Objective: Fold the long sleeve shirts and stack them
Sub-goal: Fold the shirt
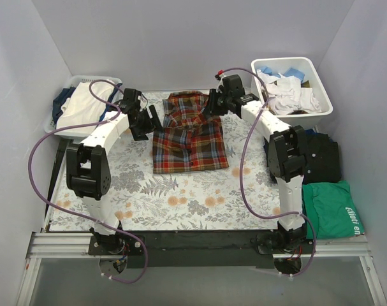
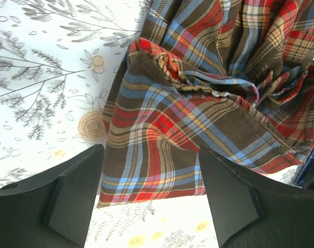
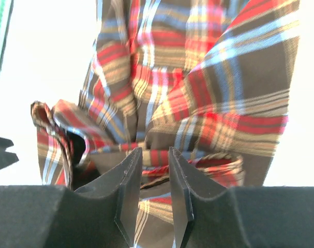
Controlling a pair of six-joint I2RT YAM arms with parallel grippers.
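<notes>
The plaid shirt [image 1: 189,137] on the tabletop [image 1: 180,197] — sleeves indistinct.
The left pincer [image 2: 149,155] gapes wide over cloth; the right pincer [image 3: 155,152] stands slightly open above a bunched fold, holding nothing.

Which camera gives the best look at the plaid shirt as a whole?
Top external: the whole plaid shirt lies in view, outline clear. The left wrist shows only one folded corner, the right wrist a bunched edge close up.
</notes>
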